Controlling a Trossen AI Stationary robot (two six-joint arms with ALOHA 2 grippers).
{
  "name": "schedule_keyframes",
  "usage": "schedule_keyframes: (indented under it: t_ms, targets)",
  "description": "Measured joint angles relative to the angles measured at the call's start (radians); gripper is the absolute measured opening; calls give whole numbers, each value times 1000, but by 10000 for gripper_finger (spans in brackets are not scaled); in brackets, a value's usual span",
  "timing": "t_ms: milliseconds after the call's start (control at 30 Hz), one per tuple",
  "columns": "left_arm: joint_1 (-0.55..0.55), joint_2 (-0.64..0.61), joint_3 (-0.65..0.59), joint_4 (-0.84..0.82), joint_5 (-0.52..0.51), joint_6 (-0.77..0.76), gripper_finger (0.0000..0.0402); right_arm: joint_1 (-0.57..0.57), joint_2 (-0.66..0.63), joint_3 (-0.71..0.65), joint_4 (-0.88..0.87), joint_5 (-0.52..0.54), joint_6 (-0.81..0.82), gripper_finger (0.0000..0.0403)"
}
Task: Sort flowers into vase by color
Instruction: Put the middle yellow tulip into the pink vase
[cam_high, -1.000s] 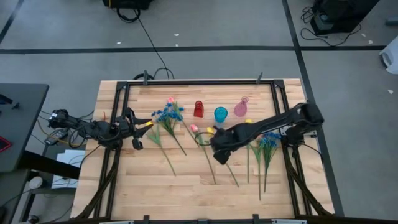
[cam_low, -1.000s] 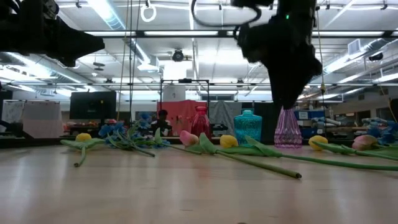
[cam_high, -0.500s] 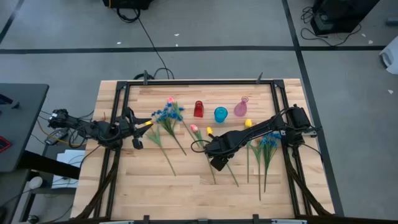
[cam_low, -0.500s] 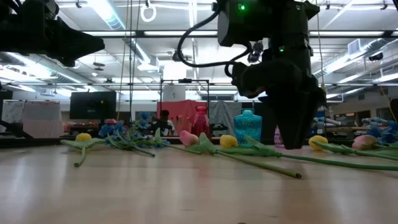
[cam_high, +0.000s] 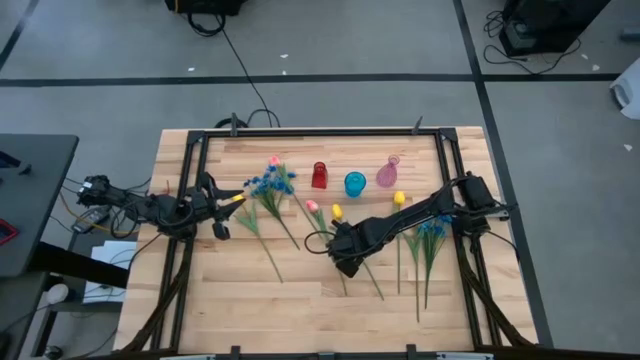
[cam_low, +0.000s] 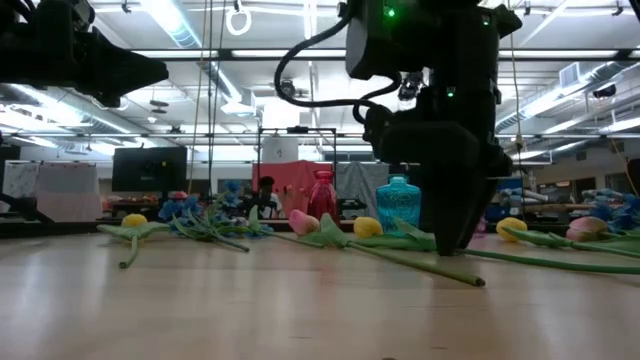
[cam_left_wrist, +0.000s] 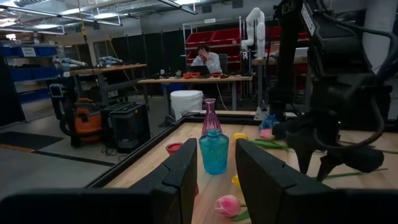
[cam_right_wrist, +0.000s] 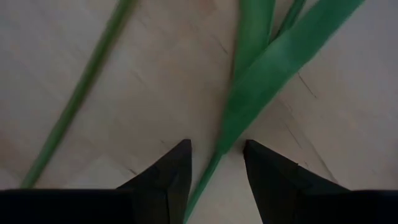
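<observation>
Changed since prior frame: right end effector (cam_high: 345, 262) lowered to the counter (cam_high: 300, 290) mid-table, fingers (cam_right_wrist: 168, 174) astride a green stem (cam_right_wrist: 205, 186), not yet clamped. Left end effector (cam_high: 222, 213): at counter's left edge, fingers apart, holding nothing. Flowers: yellow tulip (cam_high: 337, 211) and pink tulip (cam_high: 311, 205) lying centre; blue sprays (cam_high: 268, 183) left and right. Vases: red (cam_high: 319, 174), teal (cam_high: 354, 184), pink (cam_high: 387, 172), along the far edge, upright.

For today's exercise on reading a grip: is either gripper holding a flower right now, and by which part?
Nothing is held yet. The right gripper is down at the table with its fingers open either side of a green stem. The left gripper is open and empty.
</observation>
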Motion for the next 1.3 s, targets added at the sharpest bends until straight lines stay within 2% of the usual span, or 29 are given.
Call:
schedule_keyframes:
  t_ms: [167,400,567,700,833,1033,1167,1300]
  targets:
    - [0,0,0,0,-6,0,115,2,36,4,9,-21,-13,121]
    - [0,0,0,8,-6,0,115,1,26,0,35,-47,-24,14]
    - [0,0,0,8,-6,-7,115,-17,25,0,35,-98,-23,11]
    - [0,0,7,-3,-5,-23,115,-25,-8,-4,33,-89,-21,5]
    - [0,-1,36,-12,1,-4,115,-30,-74,-9,12,-35,-37,4]
    - [0,-1,52,-61,22,-32,115,-32,-200,-5,36,100,-124,3]
    - [0,0,52,-107,72,-89,115,-45,-281,-10,103,165,-223,2]
    - [0,0,52,-115,105,-139,115,-89,-323,-41,235,174,-331,2]
